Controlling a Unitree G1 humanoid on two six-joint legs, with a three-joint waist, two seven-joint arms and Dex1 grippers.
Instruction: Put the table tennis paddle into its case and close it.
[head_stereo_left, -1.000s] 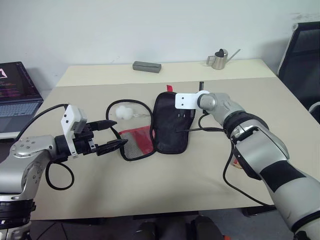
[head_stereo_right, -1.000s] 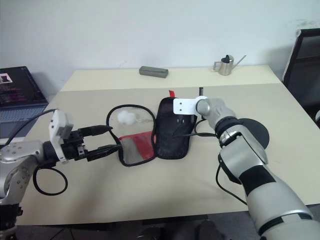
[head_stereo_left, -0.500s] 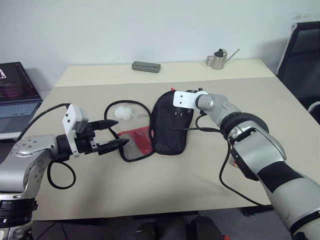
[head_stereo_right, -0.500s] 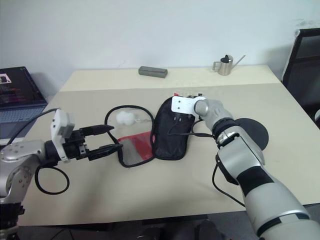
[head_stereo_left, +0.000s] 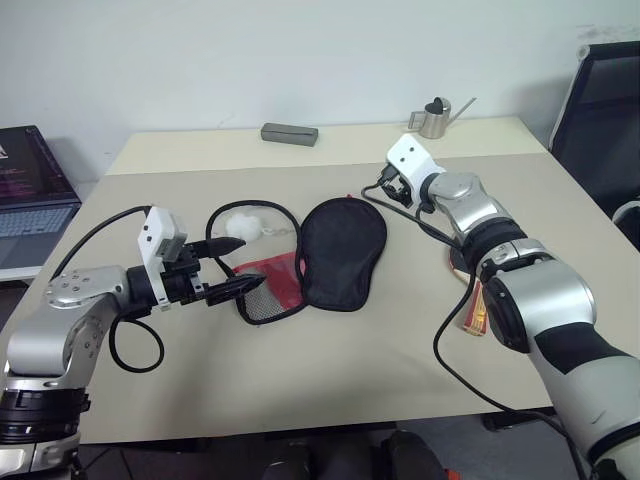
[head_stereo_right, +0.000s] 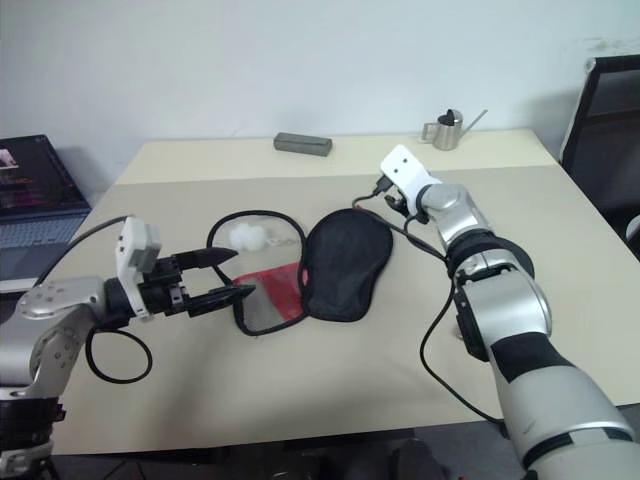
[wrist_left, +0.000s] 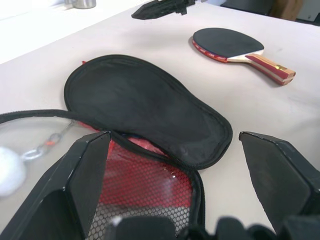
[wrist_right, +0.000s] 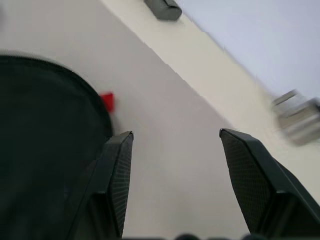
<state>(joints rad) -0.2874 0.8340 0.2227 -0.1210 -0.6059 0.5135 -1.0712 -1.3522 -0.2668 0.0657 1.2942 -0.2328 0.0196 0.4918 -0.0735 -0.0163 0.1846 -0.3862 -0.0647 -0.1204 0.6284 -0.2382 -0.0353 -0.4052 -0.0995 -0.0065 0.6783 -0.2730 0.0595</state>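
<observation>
**Black flap thrown back, paddle lying apart**

Black and red fabric is what my two hands have to deal with, and nothing is packed yet. Going from my left: a laptop (head_stereo_left: 30, 195) sits off the table's (head_stereo_left: 330, 370) left edge. My left gripper (head_stereo_left: 228, 268) hangs level beside the case's left rim, fingers spread wide with nothing between them. Next comes the case (head_stereo_left: 310, 258), unzipped and lying flat: the red mesh half (wrist_left: 145, 185) is nearest my left fingers, the plain black half (head_stereo_left: 343, 250) is folded out to the right, and a small white ball (head_stereo_left: 244, 226) on a short chain lies inside the loop of zipper edge (head_stereo_left: 262, 207). Farther right, my right gripper (head_stereo_left: 382, 190) hovers just past the black half's far corner, fingers apart and empty. Behind it, near the far edge, stand a grey block (head_stereo_left: 290, 133) and a little metal watering can (head_stereo_left: 435, 118). Rightmost, the table tennis paddle (wrist_left: 235, 47) rests black face up on the table, well apart from the case; from my head camera my right forearm covers most of it, leaving its handle (head_stereo_left: 475, 306) showing.

Risks as I judge them:
- The paddle lies flat, so pinching the thin blade edge may skid it toward the table's right side; the handle looks the safer hold.
- The soft case may slide or fold when the blade pushes in unless my left fingers pin its rim.
- The ball and chain could get caught in the zipper when I close it.
- My wrist cable (head_stereo_left: 450, 330) droops close to the paddle and could drag it.
</observation>
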